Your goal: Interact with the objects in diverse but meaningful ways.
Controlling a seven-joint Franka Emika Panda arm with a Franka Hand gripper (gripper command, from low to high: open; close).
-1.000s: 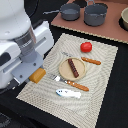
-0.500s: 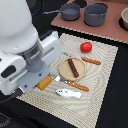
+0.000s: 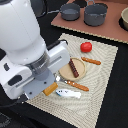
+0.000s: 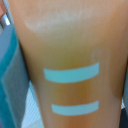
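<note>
Judging by the frames, I'm mid-move, orange block picked. The arm (image 3: 30, 55) leans low over the woven mat (image 3: 102, 85), its bulk covering the mat's near corner. Claw state: closed on the block, fingers hidden behind the housing, and the wrist view is just an orange blur with pale stripes. The sausage stick (image 3: 74, 68) lies on the round wooden plate (image 3: 75, 70) mid-mat; tomato (image 3: 86, 47) beyond it, white-and-blue piece (image 3: 67, 93) just nearer. Next move needs a clear view before opening.
</note>
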